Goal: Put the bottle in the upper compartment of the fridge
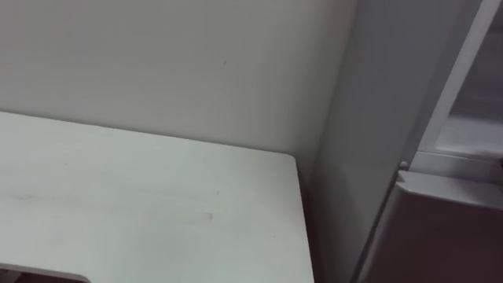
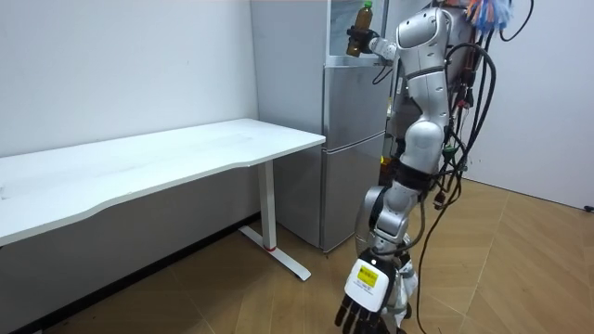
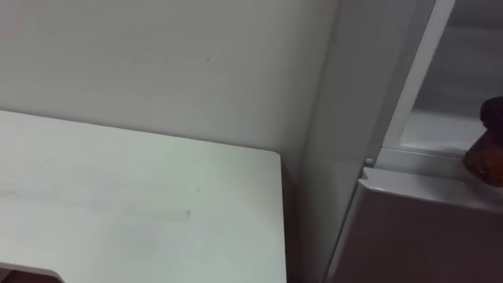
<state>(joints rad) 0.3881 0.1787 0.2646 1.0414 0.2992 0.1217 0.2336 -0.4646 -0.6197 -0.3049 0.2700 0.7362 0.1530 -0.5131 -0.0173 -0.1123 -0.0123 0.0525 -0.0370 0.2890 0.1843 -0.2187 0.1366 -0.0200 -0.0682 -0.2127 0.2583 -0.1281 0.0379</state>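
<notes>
1. The brown plastic bottle with a yellow-green cap [image 2: 358,28] is high up, at the front of the open top part of the tall grey metal fridge [image 2: 351,158]. You cannot tell if it is past the fridge's edge yet.
2. The robot's right hand [image 2: 375,44] is wrapped round the bottle's lower half and holds it nearly upright.
3. The bottle looks light and stiff, but smooth, so it may slip. The middle of its body is likely the best place to hold. Set it down flat on its bottom so it does not tip over.
4. The left hand [image 2: 365,301] hangs low, out in front of the fridge's shut bottom door, fingers loose and holding nothing.
5. A long white flat table [image 2: 186,158] stands just beside the fridge.
</notes>
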